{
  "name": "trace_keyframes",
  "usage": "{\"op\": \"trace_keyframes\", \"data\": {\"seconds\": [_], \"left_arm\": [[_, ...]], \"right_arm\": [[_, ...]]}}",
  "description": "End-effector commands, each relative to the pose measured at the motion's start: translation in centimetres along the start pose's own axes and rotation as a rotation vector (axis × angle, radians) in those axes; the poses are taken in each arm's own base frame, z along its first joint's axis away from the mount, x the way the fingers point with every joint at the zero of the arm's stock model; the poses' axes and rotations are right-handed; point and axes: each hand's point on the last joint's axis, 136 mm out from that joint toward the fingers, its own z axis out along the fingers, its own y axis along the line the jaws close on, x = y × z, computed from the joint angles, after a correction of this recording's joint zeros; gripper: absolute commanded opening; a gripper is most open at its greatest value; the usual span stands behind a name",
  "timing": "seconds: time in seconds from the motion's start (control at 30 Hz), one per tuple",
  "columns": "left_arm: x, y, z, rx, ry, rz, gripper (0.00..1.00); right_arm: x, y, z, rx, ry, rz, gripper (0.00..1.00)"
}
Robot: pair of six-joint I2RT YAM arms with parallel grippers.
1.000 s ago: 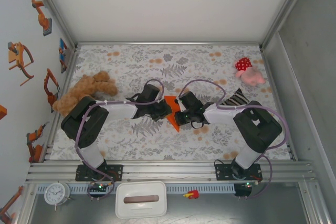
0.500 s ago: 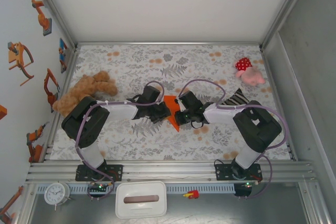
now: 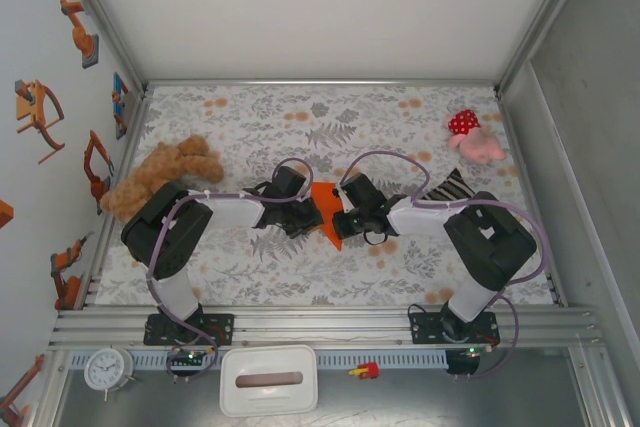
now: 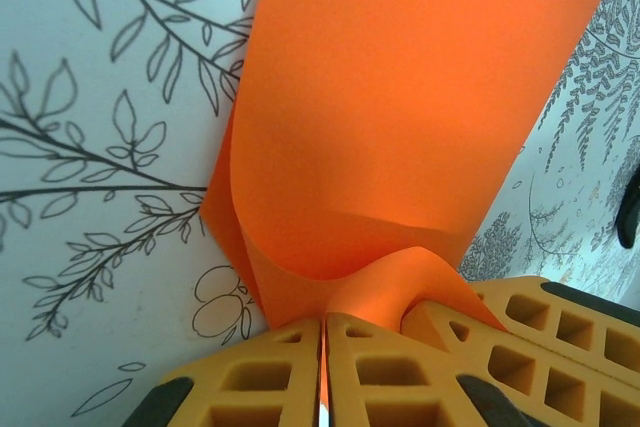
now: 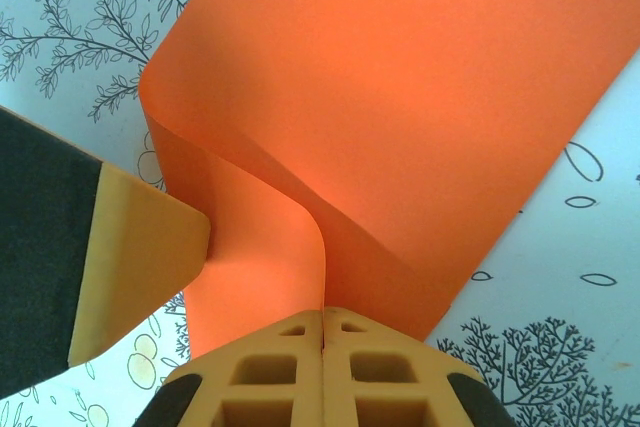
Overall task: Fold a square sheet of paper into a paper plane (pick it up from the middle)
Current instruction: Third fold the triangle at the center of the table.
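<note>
The orange sheet of paper (image 3: 326, 205) hangs bent between both grippers at the table's middle, its pointed end towards the near side. It reads as a curled, creased sheet rather than a narrow dart. My left gripper (image 3: 309, 213) is shut on its left part. In the left wrist view the yellow fingertips (image 4: 285, 362) pinch a buckled fold of the paper (image 4: 400, 97). My right gripper (image 3: 346, 219) is shut on its right part. In the right wrist view the paper (image 5: 400, 87) curves up from the closed gripper (image 5: 322, 332), and a left-gripper finger (image 5: 140, 257) touches the paper's edge.
A brown teddy bear (image 3: 160, 175) lies at the left of the floral tablecloth (image 3: 300, 117). A red-and-pink polka-dot plush (image 3: 472, 137) sits at the back right. A striped item (image 3: 447, 187) lies by the right arm. Walls close in on three sides.
My left gripper has edged down, toward the table. More orange now shows bulging up between the two grippers, and the right gripper has barely moved.
</note>
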Motion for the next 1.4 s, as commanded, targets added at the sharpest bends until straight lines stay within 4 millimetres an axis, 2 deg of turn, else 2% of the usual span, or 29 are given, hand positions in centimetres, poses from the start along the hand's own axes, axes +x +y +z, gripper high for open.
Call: {"op": "trace_keyframes", "data": {"seconds": [0.0, 0.17, 0.27, 0.4, 0.53, 0.63, 0.73, 0.83, 0.93, 1.0, 1.37], "left_arm": [[0.4, 1.7, 0.5, -0.072, 0.013, 0.004, 0.11], [0.6, 2.9, 0.6, -0.136, 0.028, -0.013, 0.11], [0.7, 3.8, 0.7, -0.181, 0.034, -0.021, 0.11], [0.8, 4.4, 0.7, -0.218, 0.042, -0.029, 0.11], [0.7, 4.5, 0.8, -0.228, 0.044, -0.037, 0.11], [0.7, 4.5, 0.9, -0.228, 0.046, -0.038, 0.11], [0.8, 4.5, 1.0, -0.228, 0.05, -0.045, 0.11], [0.7, 4.4, 1.0, -0.226, 0.049, -0.046, 0.11], [0.7, 4.2, 1.0, -0.223, 0.049, -0.049, 0.11], [0.6, 4.1, 1.0, -0.219, 0.047, -0.049, 0.11], [0.7, 3.3, 0.8, -0.19, 0.052, -0.038, 0.11]], "right_arm": [[1.9, -1.8, 0.7, 0.064, 0.069, 0.044, 0.0], [1.6, -1.6, 0.4, 0.06, 0.062, 0.052, 0.0], [0.7, -0.9, -0.6, 0.04, 0.036, 0.066, 0.0], [-1.0, -0.2, -2.6, 0.034, -0.02, 0.095, 0.12], [-1.6, -1.0, -4.4, 0.059, -0.058, 0.147, 0.26], [-1.5, -1.0, -5.2, 0.05, -0.07, 0.171, 0.28], [-1.2, -0.2, -5.6, 0.002, -0.067, 0.187, 0.24], [-1.1, 1.8, -5.6, -0.114, -0.05, 0.192, 0.12], [-0.9, 3.8, -5.2, -0.214, -0.026, 0.197, 0.07], [-0.4, 4.3, -4.5, -0.228, 0.0, 0.196, 0.05], [0.7, 4.7, -1.5, -0.233, 0.073, 0.215, 0.0]]}}
